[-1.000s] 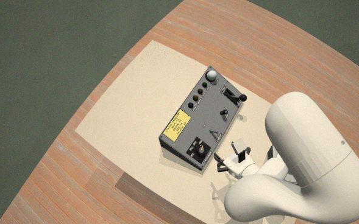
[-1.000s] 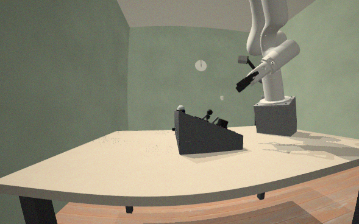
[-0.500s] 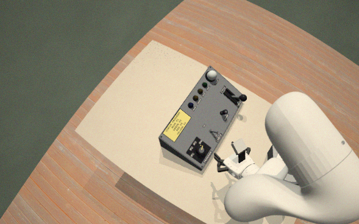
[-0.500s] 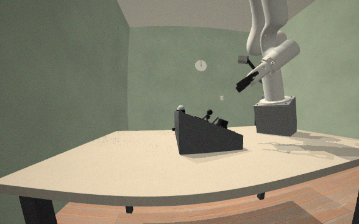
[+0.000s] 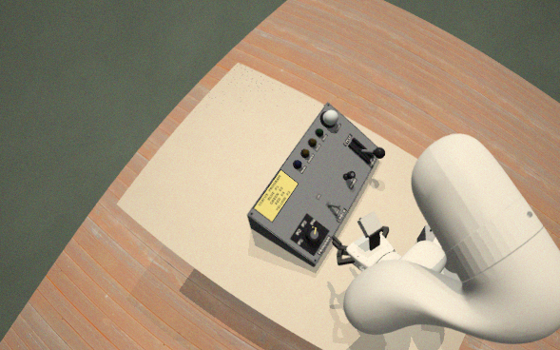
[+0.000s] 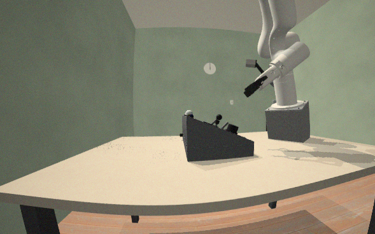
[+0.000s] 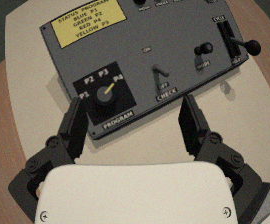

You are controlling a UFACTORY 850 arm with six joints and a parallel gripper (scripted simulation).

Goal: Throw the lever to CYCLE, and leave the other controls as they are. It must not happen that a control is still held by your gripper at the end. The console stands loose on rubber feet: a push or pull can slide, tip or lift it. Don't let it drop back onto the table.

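Spread wide and empty, the gripper (image 6: 253, 88) hangs well above the console (image 6: 214, 143), right of centre in the exterior view. The lever (image 5: 376, 153) sits at the panel's upper right. Best to straddle its black knob squarely and push gently along the slot, lest the console slide.

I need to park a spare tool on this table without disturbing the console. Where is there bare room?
The widest free stretch lies between the console and the table's near curved edge. Crowded: the strip between the console and the arm's pedestal, where the open gripper hangs above.
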